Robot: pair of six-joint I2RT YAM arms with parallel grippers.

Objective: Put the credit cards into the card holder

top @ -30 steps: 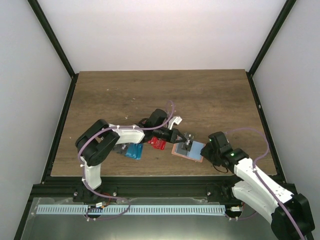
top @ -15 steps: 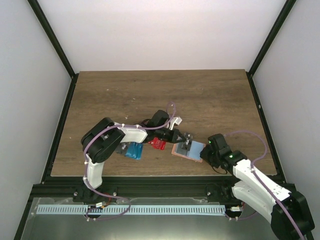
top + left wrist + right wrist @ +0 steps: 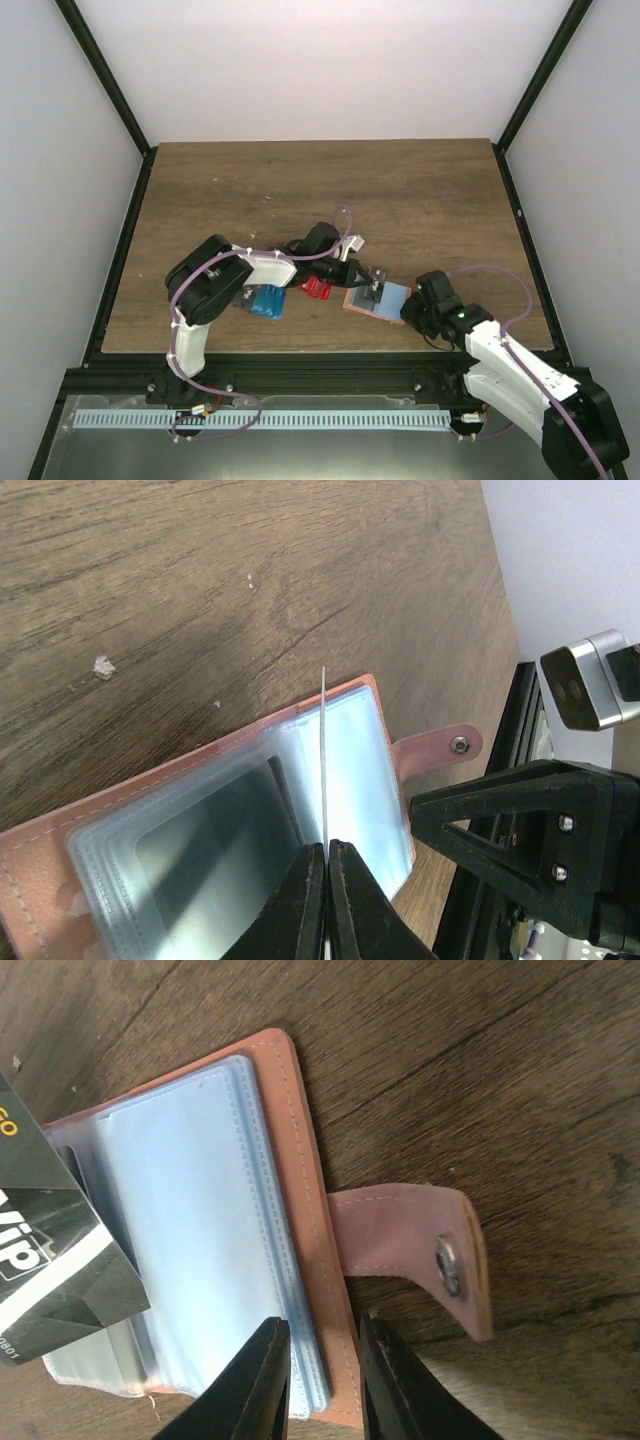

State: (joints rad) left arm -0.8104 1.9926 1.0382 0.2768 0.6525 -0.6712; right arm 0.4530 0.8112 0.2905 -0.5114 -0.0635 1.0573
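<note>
The tan-pink leather-like folding card holder lies open on the brown wooden table near its front edge, clear plastic sleeves facing up. Directly above it, the left gripper is clamped tight on a dark grey-black plastic card, held on edge over the sleeves. The right gripper straddles the holder's outer edge beside the snap strap, jaws narrow; whether they pinch it is unclear. Glossy red cards and a bright blue card lie left of the holder. Since a second ago the holder has not shifted, while the left gripper has moved slightly lower.
</note>
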